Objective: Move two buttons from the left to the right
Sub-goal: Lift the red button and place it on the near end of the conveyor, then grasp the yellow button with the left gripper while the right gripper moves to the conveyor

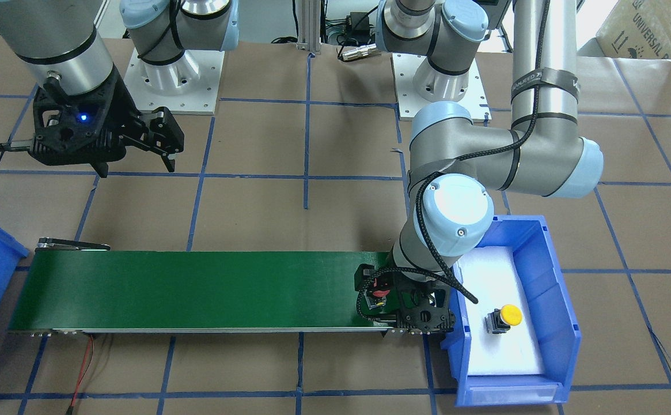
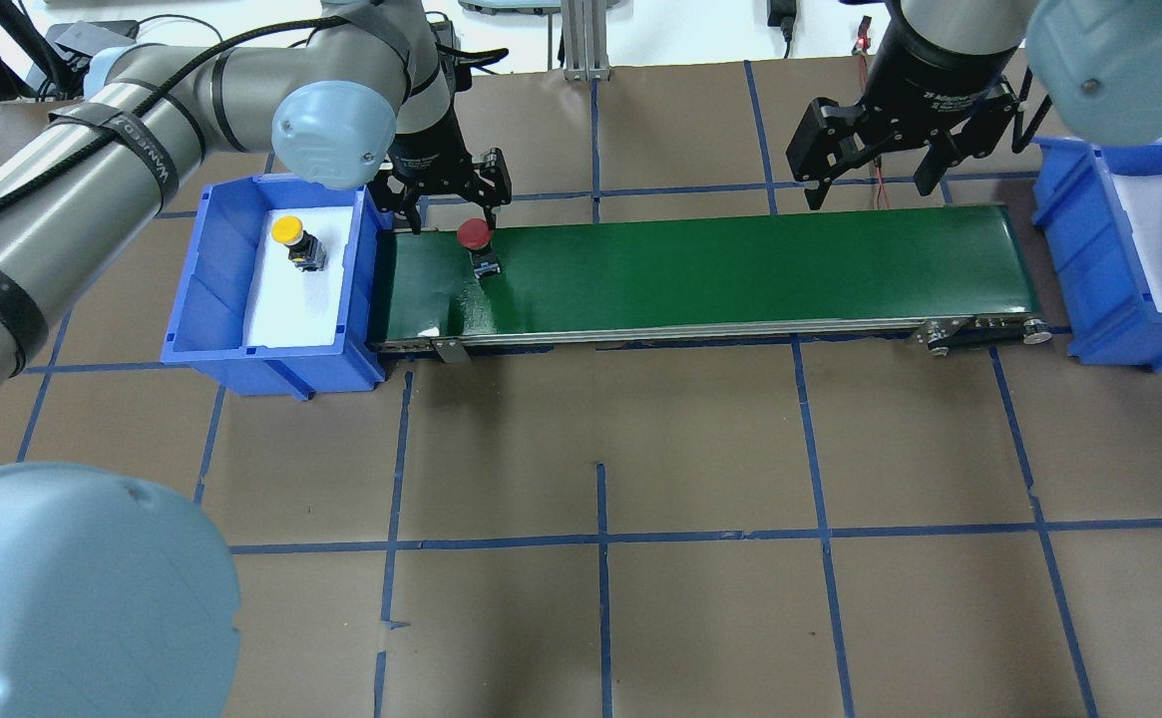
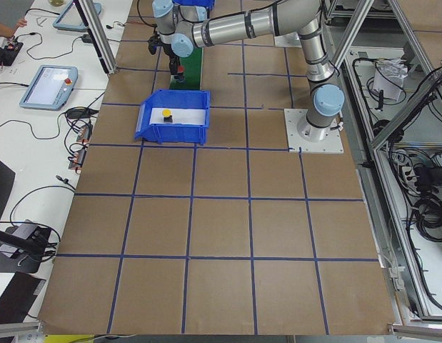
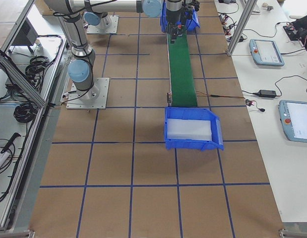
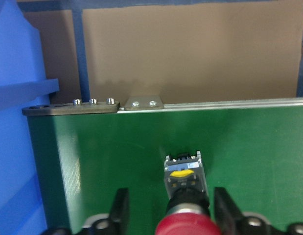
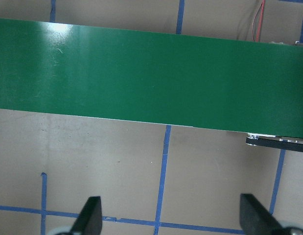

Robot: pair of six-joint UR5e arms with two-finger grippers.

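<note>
The red-capped button [image 2: 475, 239] lies on the left end of the green conveyor belt [image 2: 740, 269]. My left gripper [image 2: 451, 214] hangs over it, open, a finger on either side. In the left wrist view the red cap [image 5: 185, 226] and grey body [image 5: 184, 174] sit between the fingers [image 5: 120, 210], with a gap on the left side. The yellow-capped button [image 2: 294, 239] stands on white foam in the left blue bin [image 2: 201, 269]. My right gripper [image 2: 870, 191] is open and empty, above the belt's far edge toward its right end.
A second blue bin [image 2: 1089, 299] with white foam stands off the belt's right end and holds nothing. Red and black wires [image 1: 84, 369] trail from the conveyor's right-arm end. The brown table bears a blue tape grid.
</note>
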